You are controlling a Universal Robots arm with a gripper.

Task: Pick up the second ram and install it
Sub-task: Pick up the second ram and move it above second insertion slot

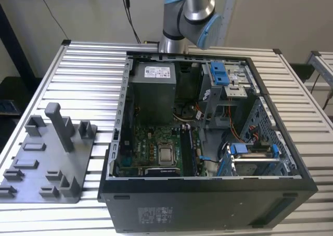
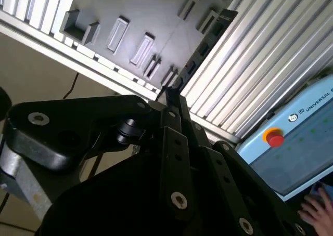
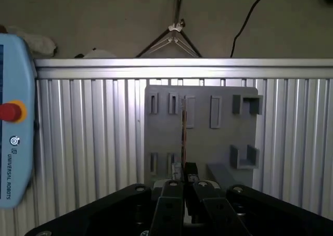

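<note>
a: where's the second ram (image 3: 183,127) right now?

b: in the fingers. the first wrist view has it edge-on, a thin line running out from the gripper (image 3: 183,183). the grey fixture tray (image 3: 208,147) and the slatted desk (image 3: 88,142) are behind it. the second wrist view gives its flat side, a dark notched strip.

a: so the fingers are closed on it?

b: yes, drawn narrow, pinching it across its flat faces near one end, as far as i can see. the rest sticks out free, apart from the tray.

a: how do you reckon it handles?

b: light and stiff, i'd judge, but thin and fragile, with chips on the faces and contacts along one long edge. the smooth faces could let it slip or pivot in a pinch this close to the end. bare board away from the chips and contacts looks the safer place to hold.

a: and the computer?

b: the open computer case (image 1: 208,199) sits on the desk in the exterior view, with the motherboard (image 1: 151,142) exposed. whether a stick already stands in its slots, i can't tell.
</note>
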